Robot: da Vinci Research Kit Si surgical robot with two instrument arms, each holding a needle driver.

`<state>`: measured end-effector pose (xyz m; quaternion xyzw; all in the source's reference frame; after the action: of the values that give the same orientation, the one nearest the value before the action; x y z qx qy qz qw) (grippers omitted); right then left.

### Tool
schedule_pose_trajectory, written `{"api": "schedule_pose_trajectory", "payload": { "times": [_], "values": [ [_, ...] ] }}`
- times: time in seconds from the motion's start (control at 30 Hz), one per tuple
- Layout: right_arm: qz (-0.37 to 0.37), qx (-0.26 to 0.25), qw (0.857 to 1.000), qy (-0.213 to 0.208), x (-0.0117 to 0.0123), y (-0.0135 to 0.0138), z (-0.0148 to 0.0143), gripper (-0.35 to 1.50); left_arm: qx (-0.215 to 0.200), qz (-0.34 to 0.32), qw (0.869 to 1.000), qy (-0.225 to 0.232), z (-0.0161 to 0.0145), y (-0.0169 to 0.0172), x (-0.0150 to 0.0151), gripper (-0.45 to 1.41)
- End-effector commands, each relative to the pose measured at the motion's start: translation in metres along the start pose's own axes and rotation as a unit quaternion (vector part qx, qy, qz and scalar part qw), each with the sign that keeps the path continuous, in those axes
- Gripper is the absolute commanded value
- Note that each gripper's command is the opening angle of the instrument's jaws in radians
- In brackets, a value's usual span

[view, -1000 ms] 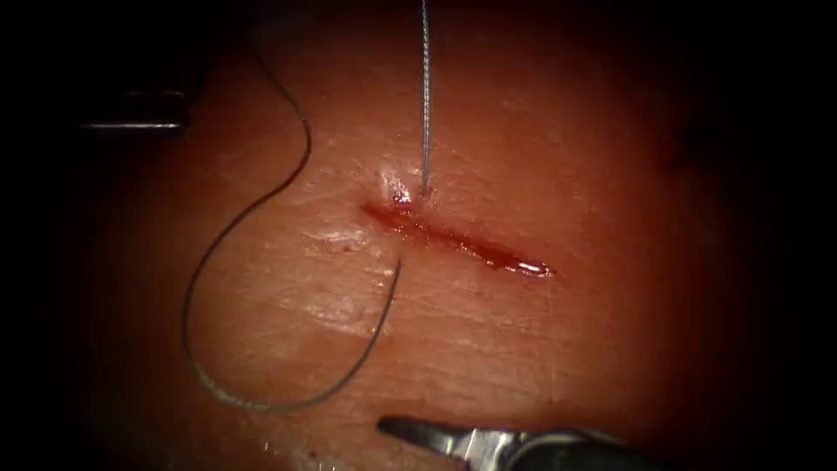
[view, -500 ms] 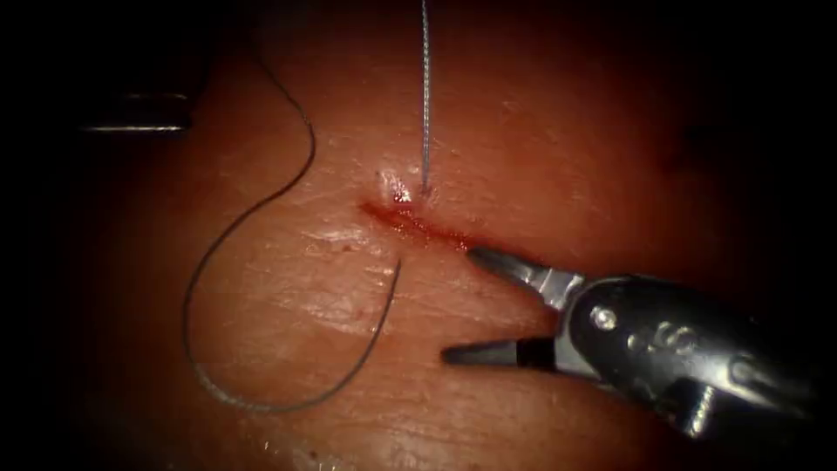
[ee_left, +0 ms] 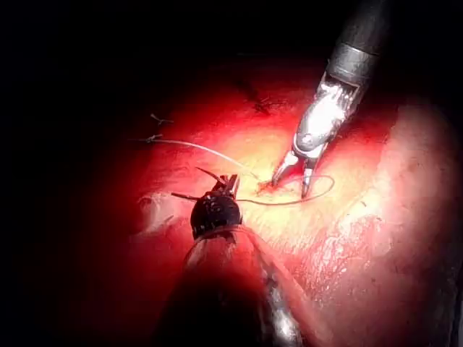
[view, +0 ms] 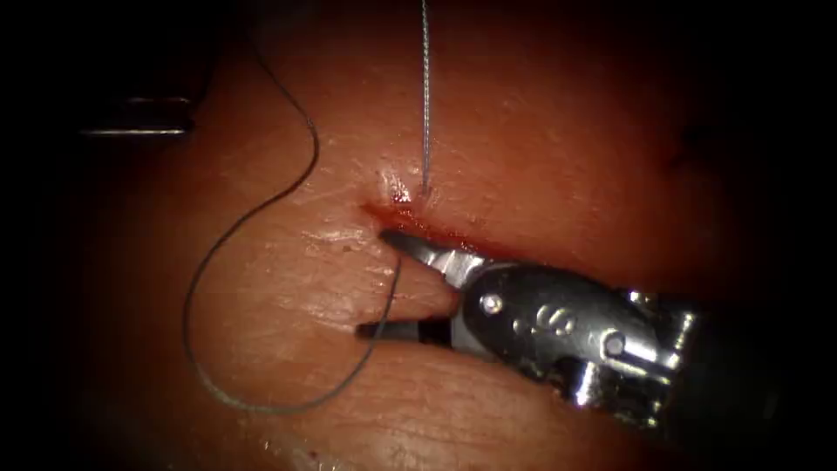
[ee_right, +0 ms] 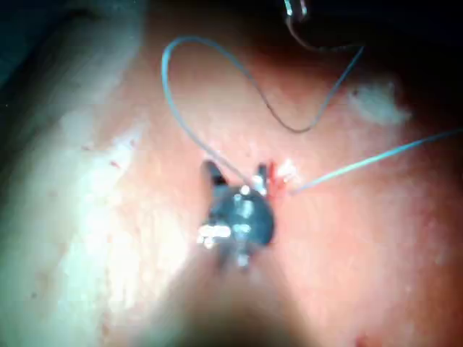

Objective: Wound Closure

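Pork-belly tissue (view: 523, 148) carries everything under the endoscope, lit at its middle and dark toward its edges. The cut (view: 436, 231) runs slantwise across that lit middle, with red fluid (view: 410, 222) along it.

Two runs of thread show. A pale strand (view: 425, 96) comes straight down from the tissue's far edge and meets the surface just beyond the left end of the cut. A dark strand (view: 196, 288) rises from the tissue just on the near side of that same left end. It sweeps toward the near edge in a wide loop and climbs back toward the far left corner.

The right tool (view: 375, 283) comes in from the near right corner with its jaws spread wide and nothing pinched between them. The upper jaw tip lies at the left end of the cut. The lower one lies flat on the tissue, nearer the near edge. The dark strand passes through the gap between them, close to where it leaves the tissue and running roughly across the line of the jaws. The left wrist view shows the same straddle, with the right tool (ee_left: 289, 186) set over the strand.

The left tool (ee_left: 226, 184) sits well apart, toward the far left corner, so the right arm is much the nearer to the strand. What the left tool holds cannot be told. The needle cannot be made out, nor whether it is in the tissue.
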<state>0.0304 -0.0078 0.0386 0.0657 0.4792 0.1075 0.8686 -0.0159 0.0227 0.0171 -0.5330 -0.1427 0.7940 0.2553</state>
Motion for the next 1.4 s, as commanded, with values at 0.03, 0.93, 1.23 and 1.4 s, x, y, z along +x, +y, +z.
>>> {"api": "schedule_pose_trajectory", "payload": {
  "times": [0.03, 0.93, 1.23, 1.4],
  "values": [
    [-0.001, 0.002, 1.0, 0.001, -0.0001, 0.0001, 0.001, -0.2, 0.0, 0.001, 1.0, 0.001, 0.0006, -0.0004, -0.0001, -0.45],
    [0.003, 0.104, 0.995, -0.007, 0.0071, -0.0127, -0.0049, 0.27, 0.001, 0.002, 1.0, 0.003, 0.0009, -0.0002, -0.0002, -0.45],
    [0.012, 0.017, 1.0, -0.002, 0.0031, -0.0082, -0.0088, 1.28, -0.002, 0.002, 1.0, 0.003, 0.0007, -0.0003, -0.0002, -0.45],
    [0.028, -0.023, 0.999, -0.012, 0.0001, -0.0037, -0.0078, 1.18, -0.002, 0.002, 1.0, 0.003, 0.0007, -0.0003, -0.0002, -0.45]
  ]
}}
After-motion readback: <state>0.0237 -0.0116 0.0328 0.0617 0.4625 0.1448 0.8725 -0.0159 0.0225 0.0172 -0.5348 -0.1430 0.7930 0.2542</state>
